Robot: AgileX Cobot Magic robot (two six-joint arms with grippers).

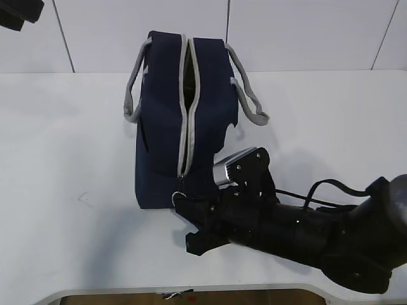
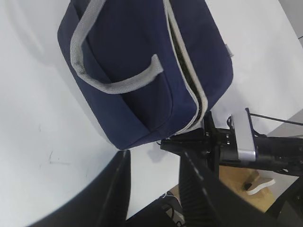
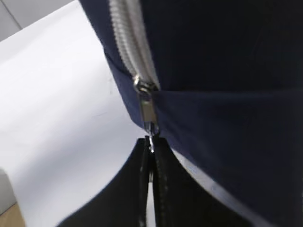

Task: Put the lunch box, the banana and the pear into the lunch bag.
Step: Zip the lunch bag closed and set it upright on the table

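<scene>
white table [image 1: 63, 190] — right gripper [image 3: 150, 150] pinching zipper pull [image 3: 148, 112]

Hidden / cropped bits, bag scene

Lunch bag [image 1: 166, 146] interior: only a dark slit shows btwn the zipper [image 1: 187, 105] edges, contents can't be told. Right gripper [image 3: 150, 156] in wrist view: fingers blurred, cut off by bottom edge; pull ring [image 3: 151, 138] too small to see clearly where it enters them. Left gripper [image 2: 154, 177]: blurred, cropped at bottom edge. Ext view: right arm [image 1: 305, 232] covers bag's near right corner, runs off frame right.
</scene>
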